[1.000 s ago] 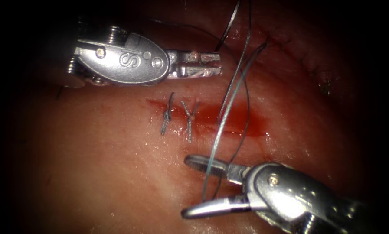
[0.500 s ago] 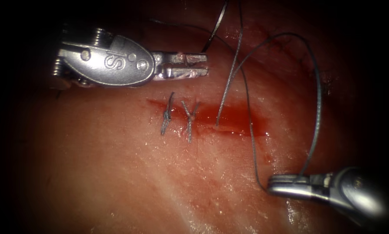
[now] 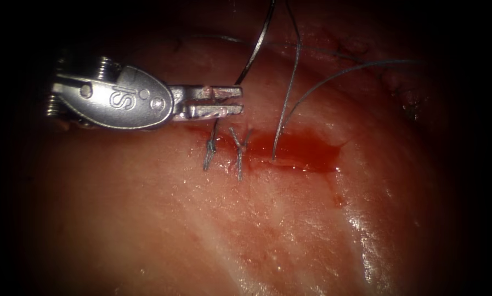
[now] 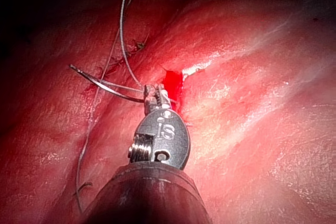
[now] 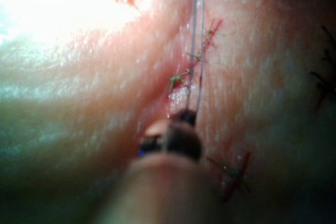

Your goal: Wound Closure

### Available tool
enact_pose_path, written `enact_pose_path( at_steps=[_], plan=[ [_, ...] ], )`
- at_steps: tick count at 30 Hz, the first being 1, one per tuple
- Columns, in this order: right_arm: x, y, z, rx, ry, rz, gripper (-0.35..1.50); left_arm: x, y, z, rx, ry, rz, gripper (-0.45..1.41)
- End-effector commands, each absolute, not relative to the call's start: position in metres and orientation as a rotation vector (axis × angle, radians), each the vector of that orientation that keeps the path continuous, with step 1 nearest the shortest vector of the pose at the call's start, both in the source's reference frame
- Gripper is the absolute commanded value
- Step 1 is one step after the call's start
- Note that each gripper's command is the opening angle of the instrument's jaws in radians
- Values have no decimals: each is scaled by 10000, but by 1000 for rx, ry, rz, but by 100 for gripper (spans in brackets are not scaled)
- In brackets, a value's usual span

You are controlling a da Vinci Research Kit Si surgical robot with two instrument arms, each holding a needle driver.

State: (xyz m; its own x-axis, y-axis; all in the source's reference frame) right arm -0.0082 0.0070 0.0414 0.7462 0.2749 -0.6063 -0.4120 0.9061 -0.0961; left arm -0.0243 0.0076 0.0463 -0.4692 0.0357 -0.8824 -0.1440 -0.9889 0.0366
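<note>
My left tool lies above the left end of the cut, jaws shut on the curved needle near one end of its curve. The needle rises clear of the tissue; the left wrist view shows it sticking out sideways from the jaws. Thread comes out of the cut's middle and climbs away, and a second strand arcs off to the right. In the right wrist view my right tool is shut on the thread, which runs slack from its tip.
Two tied stitches with short cut ends cross the left part of the cut. Red fluid pools in the open right part. Older stitch marks dot the tissue near the right tool.
The right tool's open jaws closed on the thread and drew it right, leaving the endoscope view. The left tool slid left with the needle. The loop over the cut is gone.
</note>
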Motion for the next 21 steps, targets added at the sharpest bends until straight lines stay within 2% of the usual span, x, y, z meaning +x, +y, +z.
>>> enact_pose_path(
  at_steps=[1, 2, 3, 5, 6, 11, 15, 17, 21],
  plan=[
    [-69, 69, 439, -237, 623, 381, -20, -247, 70, 470, -1563, 155, 2600, -45],
    [-68, 66, 449, -248, 621, 383, 46, -247, 69, 470, -1565, 151, 2595, -45],
    [-68, 63, 458, -246, 622, 403, 91, -247, 67, 470, -1576, 147, 2593, -45],
    [-69, 61, 477, -248, 614, 500, 142, -247, 62, 470, -1595, 127, 2574, -45],
    [-74, 60, 484, -247, 605, 553, 147, -247, 58, 470, -1620, 107, 2559, -45],
    [-88, 52, 468, -199, 618, 617, 147, -249, 41, 470, -1671, 64, 2521, -45],
    [-86, 24, 447, -54, 758, 637, 147, -248, 30, 471, -1696, 47, 2507, -42],
    [-54, -18, 424, 90, 945, 634, 147, -244, 29, 472, -1700, 40, 2503, -42],
    [21, -42, 409, 78, 1051, 632, 147, -244, 27, 473, -1699, 37, 2500, -38]
  ],
)
